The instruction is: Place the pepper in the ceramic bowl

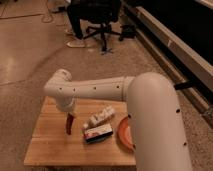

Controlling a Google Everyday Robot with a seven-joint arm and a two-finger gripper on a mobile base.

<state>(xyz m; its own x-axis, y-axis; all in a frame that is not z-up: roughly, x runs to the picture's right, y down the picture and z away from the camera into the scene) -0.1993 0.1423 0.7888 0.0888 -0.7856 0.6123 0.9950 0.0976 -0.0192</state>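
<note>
The pepper (68, 124) is a slender dark red chili hanging upright just above the left part of the wooden table (50, 145). My gripper (68, 113) is at the end of the white arm, directly over the pepper's top, and seems to hold it. The ceramic bowl (123, 134) is orange-red with a paler inside. It sits at the table's right side, partly hidden behind my arm. The pepper is well to the left of the bowl.
A red-and-white rectangular box (98, 133) lies between the pepper and the bowl. A translucent white plastic bottle (100, 117) lies on its side behind the box. A black office chair (97, 20) stands far back on the floor.
</note>
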